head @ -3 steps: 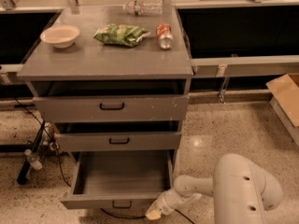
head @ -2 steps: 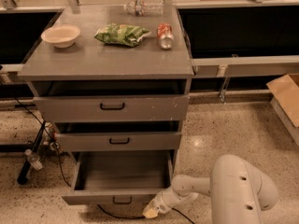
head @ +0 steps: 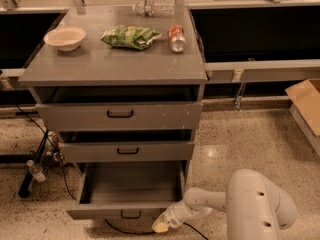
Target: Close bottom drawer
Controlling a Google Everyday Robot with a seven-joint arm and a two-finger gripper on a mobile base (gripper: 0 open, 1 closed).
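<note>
Cream-tipped gripper (head: 160,226): sat low at the right end of the bottom drawer's front panel, touching or just short of it; whether the jaws were spread or pressed together could not be told.

White arm (head: 252,204): reached in from the lower right, its bulky housing over the floor beside the cabinet.

Bottom drawer (head: 131,184): grey metal, pulled well out, tray bare, small black handle (head: 130,214) left of the gripper.

Change noted: over the last second the gripper had crept a little leftward along the panel and the arm housing had followed. The drawer had moved in slightly. Judged: contact was likely, the closing push was apparently already under way, and the task was barely begun.

Middle drawer (head: 127,151) and top drawer (head: 120,115): each slightly ajar.

Tabletop (head: 100,66): carried a bowl (head: 65,37), a green bag (head: 130,36), a can (head: 176,37) and a bottle (head: 153,7).
</note>
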